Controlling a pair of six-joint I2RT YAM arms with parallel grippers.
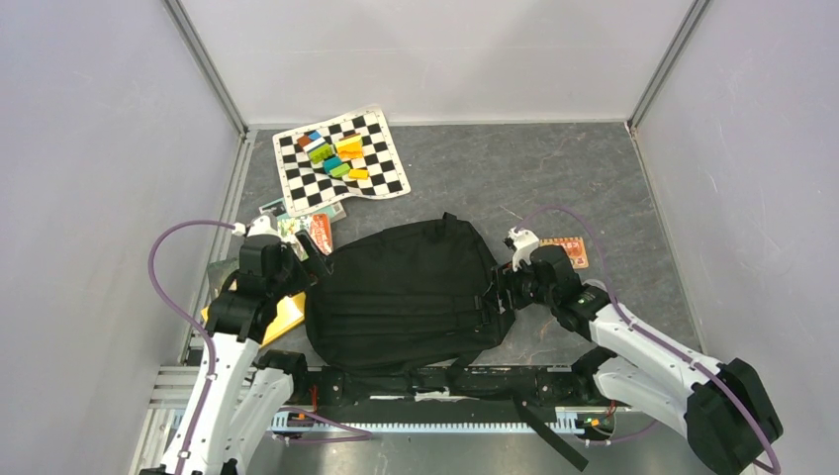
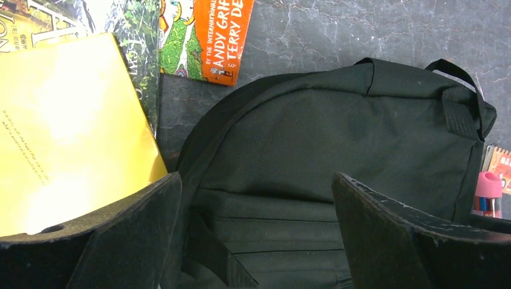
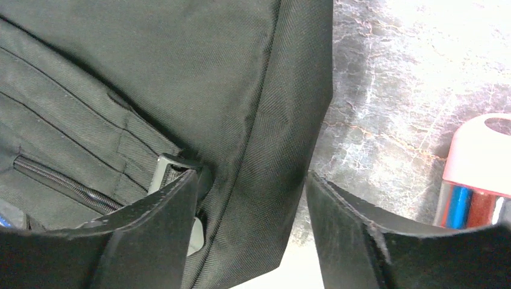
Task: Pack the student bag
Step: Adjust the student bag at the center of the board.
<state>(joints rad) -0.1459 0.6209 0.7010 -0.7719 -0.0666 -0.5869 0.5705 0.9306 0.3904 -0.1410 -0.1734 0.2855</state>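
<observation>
Left gripper (image 2: 256, 198): at the bag's 9 o'clock, jaws spread wide, holding nothing.
Right gripper (image 3: 253, 180): at the bag's 3 o'clock, jaws parted astride the side seam. It is probably not pinching, though one finger hides part of a buckle.
Student bag (image 1: 406, 292): flat on the table (image 1: 554, 178), just beyond the arm bases, with its rounded top toward 12 o'clock.
Yellow book (image 2: 66, 120): at the bag's 8 o'clock.
Checkered mat (image 1: 341, 163): far off at 11 o'clock, carrying coloured blocks.
Risk: a pinch on thick seam fabric alone may slip, or may drag the whole bag sideways instead of opening it. The buckle could also snag a finger.
</observation>
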